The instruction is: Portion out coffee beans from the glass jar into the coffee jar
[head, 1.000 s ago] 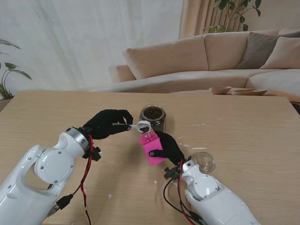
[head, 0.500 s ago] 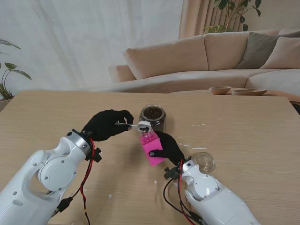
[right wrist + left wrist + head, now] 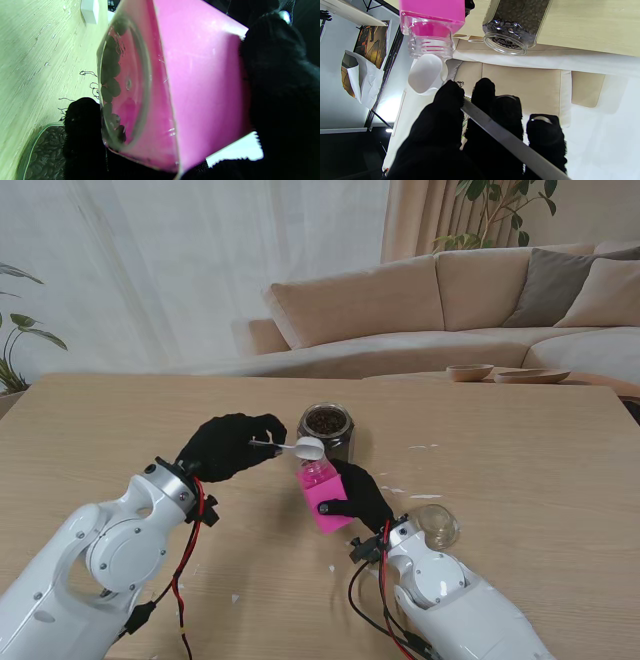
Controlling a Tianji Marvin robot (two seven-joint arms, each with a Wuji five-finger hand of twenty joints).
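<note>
**Spoon over the pink jar**

Our left hand [image 3: 228,445] pinches a white spoon [image 3: 306,448] over the mouth of the pink coffee jar [image 3: 322,493], which our right hand [image 3: 358,497] grips. Just beyond stands the open glass jar [image 3: 325,426], full of beans.

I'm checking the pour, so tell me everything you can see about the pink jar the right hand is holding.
The pink jar is a small clear container with a pink sleeve round its body and a bare, threaded, lidless neck. The right hand grips it off the table, tilted toward the glass jar. A few dark beans lie inside. The left hand holds the white spoon turned over at its mouth.
</note>
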